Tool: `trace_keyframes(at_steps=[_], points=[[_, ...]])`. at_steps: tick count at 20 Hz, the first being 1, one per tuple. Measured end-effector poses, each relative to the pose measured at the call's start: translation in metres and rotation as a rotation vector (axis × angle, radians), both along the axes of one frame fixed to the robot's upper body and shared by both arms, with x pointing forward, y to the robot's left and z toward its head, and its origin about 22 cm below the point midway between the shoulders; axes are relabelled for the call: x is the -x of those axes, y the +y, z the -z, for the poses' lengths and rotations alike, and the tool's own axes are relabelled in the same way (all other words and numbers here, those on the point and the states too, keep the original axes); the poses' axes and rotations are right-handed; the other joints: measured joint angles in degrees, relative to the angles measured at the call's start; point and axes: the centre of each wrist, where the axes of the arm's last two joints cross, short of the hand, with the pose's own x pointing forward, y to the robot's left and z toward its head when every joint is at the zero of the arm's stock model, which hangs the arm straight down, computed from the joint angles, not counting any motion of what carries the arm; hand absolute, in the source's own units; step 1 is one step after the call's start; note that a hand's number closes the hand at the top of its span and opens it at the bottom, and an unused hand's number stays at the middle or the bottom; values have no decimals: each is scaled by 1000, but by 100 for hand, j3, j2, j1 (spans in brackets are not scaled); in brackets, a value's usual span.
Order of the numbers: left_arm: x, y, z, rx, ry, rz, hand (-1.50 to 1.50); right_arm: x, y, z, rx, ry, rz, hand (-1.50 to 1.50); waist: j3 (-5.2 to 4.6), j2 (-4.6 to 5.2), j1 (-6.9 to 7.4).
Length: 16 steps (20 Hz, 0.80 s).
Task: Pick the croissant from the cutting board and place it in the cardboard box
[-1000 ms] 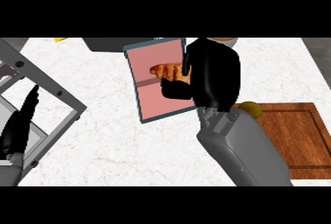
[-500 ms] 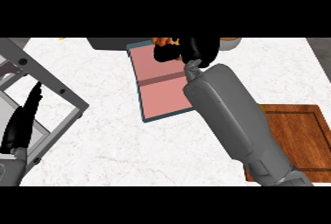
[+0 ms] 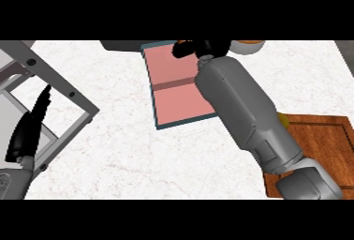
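Note:
The cardboard box lies open on the white counter, pink inside with a teal rim and a crease across its middle. My right forearm stretches over the box's right side. At the box's far end, by the view's top edge, is my right hand, curled round the croissant. None of the croissant shows at the fingers. The wooden cutting board sits at the lower right, partly hidden by the arm. My left hand rests at the left edge, fingers straight.
A grey metal frame slants across the left side. A round orange-rimmed vessel and a dark grey object stand at the counter's far edge. A yellow-green item peeks out beside the board.
My right arm has stretched farther away, carrying the croissant from over the box's middle to its far end. The left hand has stayed put.

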Motion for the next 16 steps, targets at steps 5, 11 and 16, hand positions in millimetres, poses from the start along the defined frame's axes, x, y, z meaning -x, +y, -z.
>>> trace_keyframes(at_steps=[5, 11, 16], points=[[-4, -8, -1, 5, -10, 13, 0, -9, -11, 16, -102, 54, 38, -150, 3, 39, 79], [-8, -7, -9, 6, -14, 22, 0, -12, -16, 31, -144, -14, 27, -150, 5, 57, 153], [-3, -7, -6, 3, -9, 11, 0, -13, -16, 27, -195, -164, 29, -150, 6, 26, 93]])
